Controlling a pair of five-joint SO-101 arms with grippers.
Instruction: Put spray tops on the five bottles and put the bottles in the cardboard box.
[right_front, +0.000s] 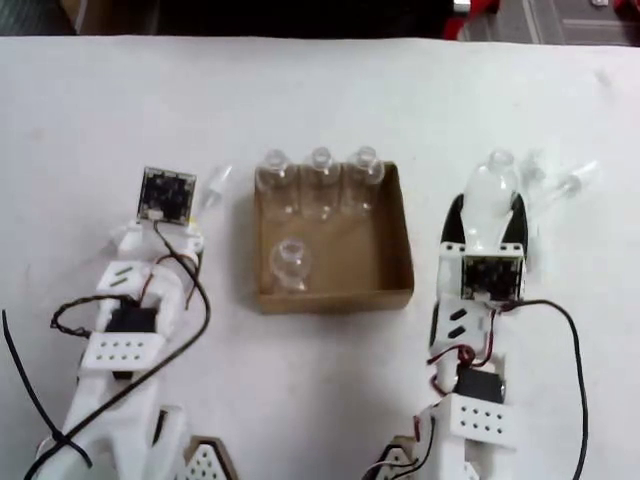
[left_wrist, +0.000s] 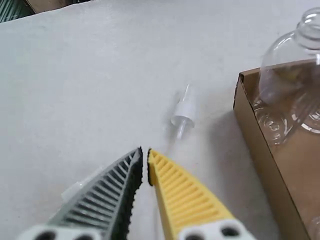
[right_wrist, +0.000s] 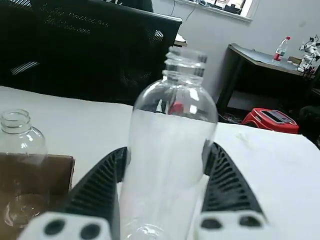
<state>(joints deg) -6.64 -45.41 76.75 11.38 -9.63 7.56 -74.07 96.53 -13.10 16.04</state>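
Observation:
My right gripper (right_front: 488, 218) is shut on a clear bottle (right_front: 495, 185), to the right of the cardboard box (right_front: 392, 240). In the right wrist view the bottle (right_wrist: 170, 145) stands upright between the black fingers (right_wrist: 100, 185), with its neck bare. Several clear bottles without tops stand in the box, three along its far wall (right_front: 320, 180) and one near the front (right_front: 290, 262). My left gripper (left_wrist: 145, 152) is shut on nothing, just short of a white spray top (left_wrist: 182, 112) that lies on the table left of the box (left_wrist: 260, 150).
More spray tops (right_front: 575, 183) lie on the white table to the right of the held bottle. The left spray top (right_front: 218, 185) is close to the box's left wall. Dark chairs and a desk stand beyond the table's far edge.

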